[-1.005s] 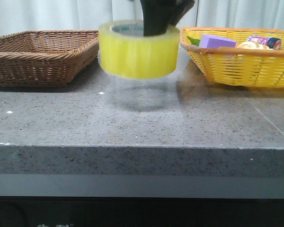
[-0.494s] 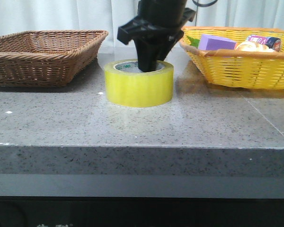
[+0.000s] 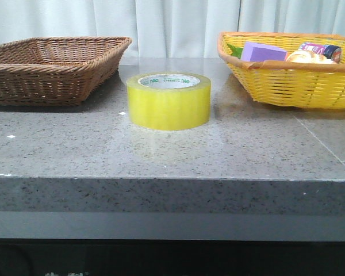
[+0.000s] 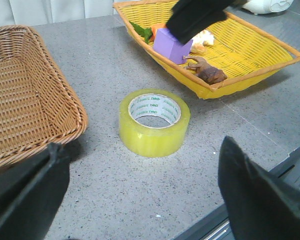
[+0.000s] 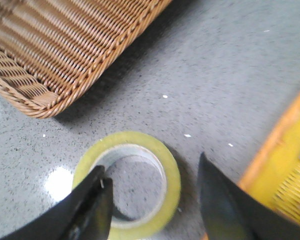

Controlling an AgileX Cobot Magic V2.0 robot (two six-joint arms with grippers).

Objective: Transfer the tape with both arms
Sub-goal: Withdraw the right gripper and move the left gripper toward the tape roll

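The tape (image 3: 169, 100) sits flat on the grey speckled table (image 3: 172, 155), hollow centre up, between the two baskets and touching neither. Half a second ago a black gripper stood over it with a finger down inside the core; in the front view that arm has now gone from sight and the roll stands alone in the same spot. A second ago the roll hung in the air.

From the right wrist, the right gripper (image 5: 155, 200) is rising well above the tape (image 5: 127, 182), its fingers (image 5: 92, 202) spread apart and clasping nothing. From the left wrist, the left gripper (image 4: 140, 192) is spread wide and empty, well back from the roll (image 4: 154, 122).

Behind the tape to the left is the brown wicker basket (image 3: 52, 66). To the right is the yellow wicker basket (image 3: 290, 77), which holds a purple block (image 3: 263, 50), a green leaf (image 4: 142, 32), a brown figure (image 4: 206, 71) and some small packaged items.
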